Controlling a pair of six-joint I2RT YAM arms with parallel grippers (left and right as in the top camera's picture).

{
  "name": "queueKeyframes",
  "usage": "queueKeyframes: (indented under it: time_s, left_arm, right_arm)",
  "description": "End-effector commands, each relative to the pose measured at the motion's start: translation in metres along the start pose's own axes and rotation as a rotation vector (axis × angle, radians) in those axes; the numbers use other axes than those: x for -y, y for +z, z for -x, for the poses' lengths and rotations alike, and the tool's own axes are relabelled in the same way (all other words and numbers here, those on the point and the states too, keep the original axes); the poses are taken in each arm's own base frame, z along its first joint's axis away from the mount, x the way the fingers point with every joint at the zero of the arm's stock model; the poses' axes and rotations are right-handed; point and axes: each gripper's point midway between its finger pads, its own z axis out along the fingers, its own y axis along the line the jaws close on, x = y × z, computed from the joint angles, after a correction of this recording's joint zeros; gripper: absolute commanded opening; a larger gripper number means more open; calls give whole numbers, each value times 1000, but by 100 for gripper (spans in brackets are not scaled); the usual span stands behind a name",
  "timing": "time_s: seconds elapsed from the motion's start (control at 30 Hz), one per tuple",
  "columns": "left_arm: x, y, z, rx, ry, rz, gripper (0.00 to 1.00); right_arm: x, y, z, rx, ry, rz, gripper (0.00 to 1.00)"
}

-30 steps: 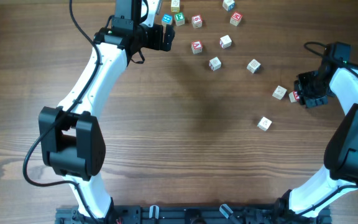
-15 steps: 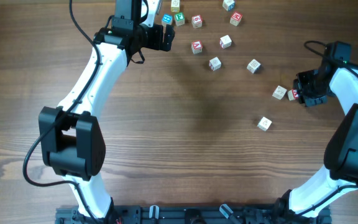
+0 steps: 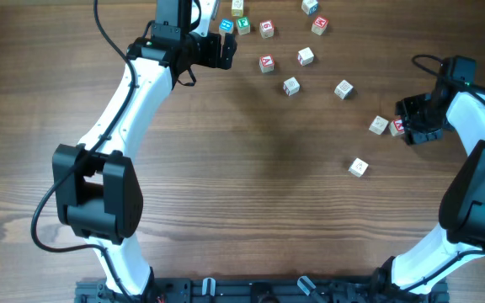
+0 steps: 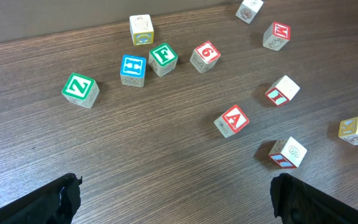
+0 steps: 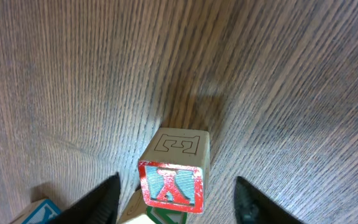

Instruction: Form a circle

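Observation:
Several small wooden letter cubes lie loose along the table's far and right side, forming no circle. One with a red face (image 5: 169,185) stands on the wood between the fingers of my right gripper (image 5: 178,202), with a gap on each side. From overhead that cube (image 3: 398,126) sits beside a pale cube (image 3: 379,125), and the right gripper (image 3: 404,126) is open around it. My left gripper (image 3: 228,50) hangs open and empty near the far cluster. Ahead of its fingers (image 4: 55,199) lie a green Z cube (image 4: 79,89), a blue H cube (image 4: 133,68) and a red A cube (image 4: 232,120).
A lone cube (image 3: 358,167) lies nearer the front on the right. Further cubes (image 3: 290,86) (image 3: 343,89) trail between the far cluster and the right arm. A blue-faced cube's corner (image 5: 36,213) shows beside the right gripper's left finger. Bare wooden tabletop (image 3: 251,185) fills the middle and front.
The right gripper's jaws have spread apart and let go of the red-faced cube, which now rests on the table. The left arm has not moved.

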Motion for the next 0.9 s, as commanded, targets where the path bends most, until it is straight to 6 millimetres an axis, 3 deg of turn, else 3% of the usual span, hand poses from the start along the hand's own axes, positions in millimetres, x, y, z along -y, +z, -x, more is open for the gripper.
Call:
queueKeyframes:
  time_s: [0.0, 0.2, 0.37, 0.5, 0.57, 0.6, 0.7, 0.87]
  left_arm:
    - [-4, 4, -5, -14, -8, 6, 100]
    - [-4, 4, -5, -14, -8, 6, 100]
    - [-4, 4, -6, -17, -9, 6, 100]
    - [-3, 4, -7, -20, -9, 5, 100]
    - [-4, 4, -7, -20, -9, 6, 100]
    - [-4, 4, -7, -19, -9, 6, 100]
    - [-3, 4, -7, -20, -10, 5, 100]
    - [-3, 4, -7, -20, -10, 5, 100]
  right_arm:
    - [4, 7, -4, -18, 1, -15, 70]
    - [10, 7, 6, 39, 1, -51, 100]
    - [18, 4, 21, 68, 33, -61, 100]
    - [22, -3, 49, 109, 90, -28, 100]
    - [15, -4, 58, 128, 58, 15, 75]
    - [6, -4, 60, 127, 14, 51, 56]
    - [-14, -4, 55, 109, -78, 131, 35]
    - [-22, -1, 37, 67, -125, 140, 14]
